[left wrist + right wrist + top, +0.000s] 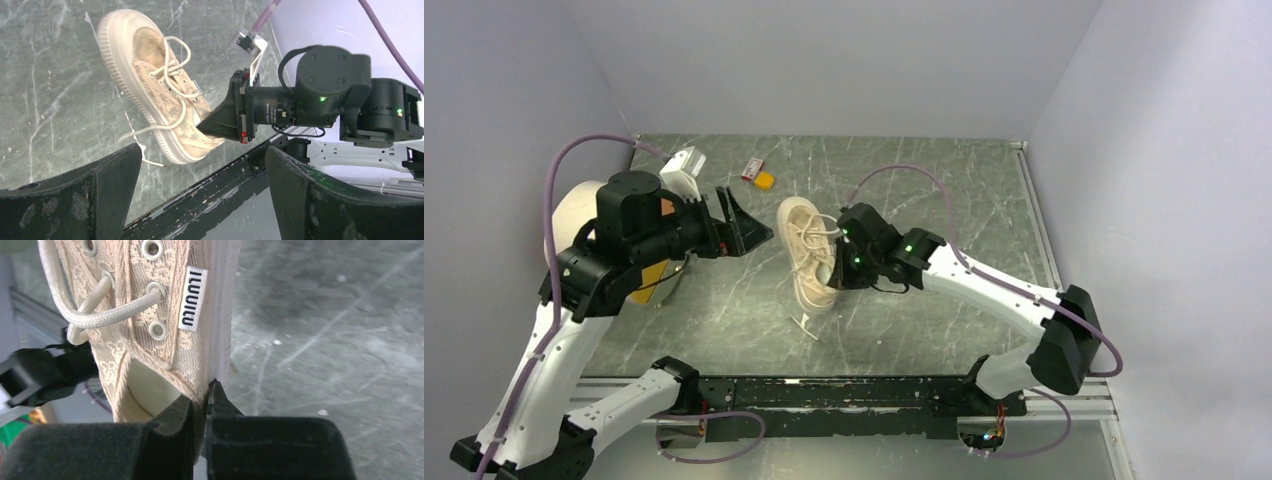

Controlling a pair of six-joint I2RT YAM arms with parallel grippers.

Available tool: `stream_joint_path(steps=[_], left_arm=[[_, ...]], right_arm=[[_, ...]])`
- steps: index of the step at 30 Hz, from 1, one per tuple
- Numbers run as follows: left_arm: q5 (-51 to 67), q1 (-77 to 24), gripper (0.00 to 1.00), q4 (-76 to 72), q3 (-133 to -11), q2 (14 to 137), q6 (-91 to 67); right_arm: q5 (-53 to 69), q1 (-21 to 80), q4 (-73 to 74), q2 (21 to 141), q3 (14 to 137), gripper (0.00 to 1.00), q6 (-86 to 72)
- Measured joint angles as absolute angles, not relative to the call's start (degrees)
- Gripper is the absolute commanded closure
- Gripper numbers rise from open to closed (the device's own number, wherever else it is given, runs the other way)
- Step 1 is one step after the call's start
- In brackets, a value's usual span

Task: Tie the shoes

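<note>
The sneaker (807,250) is held up above the middle of the table (984,200). Its long way runs from the far edge to the near edge. The round toe points to the far edge and a little to the left. The heel points to the near edge, where the arms are bolted. The white laces (172,55) are not tied. They sit in floppy loops on top of the shoe. One lace end (804,325) trails on the table just past the heel.

The right gripper (206,395) is at the heel, on the shoe's right side. Its two fingers are pinching the side wall of the sneaker by the heel opening. One finger is inside the shoe and the other is outside, against the pale sole. The heel is lifted off the table.

The left gripper (736,225) hangs to the left of the sneaker, near it but not touching. Its fingers (75,200) are spread wide and hold nothing.

Behind the left arm, by the left edge, stands a big cream and orange cylinder (572,215). A small orange and red thing (759,176) lies near the far edge, apart from the toe.
</note>
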State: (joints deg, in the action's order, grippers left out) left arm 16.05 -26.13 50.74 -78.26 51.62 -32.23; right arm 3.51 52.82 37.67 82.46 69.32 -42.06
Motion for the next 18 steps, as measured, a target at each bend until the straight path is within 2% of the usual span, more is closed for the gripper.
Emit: stream_joint_path(steps=[6, 7, 9, 10, 12, 14, 18], left_arm=[[16.62, -26.13, 0.02, 50.37, -75.50, 52.71, -33.63], [17.30, -26.13, 0.02, 50.48, -73.82, 52.93, -33.98], [19.16, -26.15, 0.02, 51.22, -70.74, 53.98, -34.57], [20.34, -26.15, 0.02, 51.20, -69.04, 55.05, -34.89], [22.28, -26.15, 0.02, 51.35, -66.06, 57.47, -35.48], [23.75, -26.15, 0.02, 51.40, -63.26, 60.14, -36.03], [26.22, -26.61, 0.02, 52.34, -59.46, 65.04, -36.67]], right_arm=[[-0.34, 52.82, 37.67, 83.96, 58.67, 1.00, -42.65], [-1.21, 53.10, 37.93, 85.36, 57.14, 0.89, -42.87], [-2.70, 53.43, 38.44, 86.63, 54.11, 0.51, -43.35], [-3.03, 53.45, 38.26, 86.56, 52.99, 0.37, -43.86], [-3.25, 53.39, 37.71, 84.73, 51.88, 0.16, -43.18], [-2.20, 53.32, 37.65, 82.28, 51.86, 0.03, -41.74], [0.73, 52.88, 39.44, 75.05, 53.74, 0.00, -36.23]])
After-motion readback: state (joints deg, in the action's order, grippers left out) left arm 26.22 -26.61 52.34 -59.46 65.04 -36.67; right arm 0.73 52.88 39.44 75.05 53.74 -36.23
